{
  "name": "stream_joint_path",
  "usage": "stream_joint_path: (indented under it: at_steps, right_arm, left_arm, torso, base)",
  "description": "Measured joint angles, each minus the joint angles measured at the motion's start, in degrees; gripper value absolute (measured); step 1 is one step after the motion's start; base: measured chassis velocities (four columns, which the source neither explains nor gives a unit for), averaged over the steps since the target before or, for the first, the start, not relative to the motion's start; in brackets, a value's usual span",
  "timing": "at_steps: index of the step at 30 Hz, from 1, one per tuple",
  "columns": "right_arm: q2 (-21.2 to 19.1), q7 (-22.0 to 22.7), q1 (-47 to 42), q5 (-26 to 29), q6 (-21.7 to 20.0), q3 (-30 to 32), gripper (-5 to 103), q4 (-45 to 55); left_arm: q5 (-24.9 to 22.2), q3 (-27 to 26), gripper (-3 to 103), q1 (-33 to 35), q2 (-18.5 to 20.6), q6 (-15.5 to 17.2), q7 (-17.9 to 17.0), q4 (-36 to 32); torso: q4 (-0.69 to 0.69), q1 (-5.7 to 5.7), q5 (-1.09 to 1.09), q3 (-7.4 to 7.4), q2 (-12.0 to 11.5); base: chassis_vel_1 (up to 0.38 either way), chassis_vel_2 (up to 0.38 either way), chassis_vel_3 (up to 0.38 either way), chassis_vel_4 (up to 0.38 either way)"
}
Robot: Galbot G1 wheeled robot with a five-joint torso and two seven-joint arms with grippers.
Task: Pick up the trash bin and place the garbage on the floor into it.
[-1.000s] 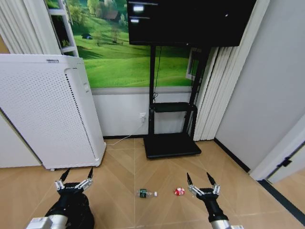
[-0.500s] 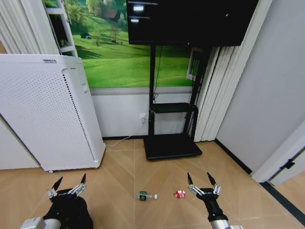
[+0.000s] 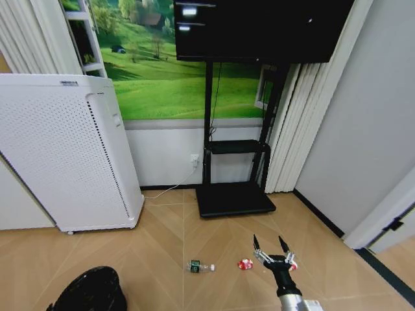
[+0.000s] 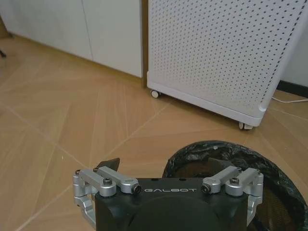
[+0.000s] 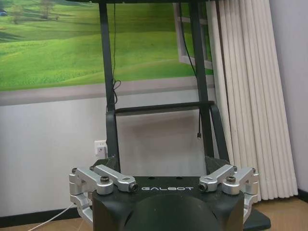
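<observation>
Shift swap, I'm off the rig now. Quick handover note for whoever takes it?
Left hand: open, just above the trash bin rim at the robot's lower left, not gripping.
Right hand: open, empty, raised over the floor near the red wrapper.
Bottle lies on the floor left of that wrapper; a second bit of red shows by the right hand's knuckle.
Done: nothing binned; bin is on the floor beside the white air purifier.
Left: grasp the bin, collect the litter.

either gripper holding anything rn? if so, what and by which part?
Nothing is held. The left gripper is open just above the trash bin rim, not clamped on it. The right gripper is open in the air near a red wrapper.
</observation>
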Motion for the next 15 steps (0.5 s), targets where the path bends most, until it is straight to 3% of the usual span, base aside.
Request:
stream_joint_path:
  at_steps: [11,14,15]
  right_arm:
    - [-2.57,0.76,0.54,2.90,0.14,0.83,100,-0.72]
    - [-3.75,1.12,-0.15,3.75,-0.17,1.27,100,0.49]
    - [-3.75,1.12,-0.15,3.75,-0.17,1.27,100,0.49]
  left_arm:
    - [-7.54,-1.02,100,-7.04,1.55,7.40,1.47,7.24]
    - [-10.15,-0.97,100,-12.35,3.92,12.15,4.60,12.01]
    - [-10.15,-0.97,100,-12.35,3.92,12.15,4.60,12.01]
  torso:
    - [0.00,0.01,0.00,0.01,0.01]
    - [-0.01,0.01,0.00,0.02,0.01]
    - [-0.01,0.01,0.00,0.02,0.01]
  base:
    - [0.000,0.000,0.000,0.000]
    - [0.000,0.000,0.000,0.000]
    - [0.000,0.000,0.000,0.000]
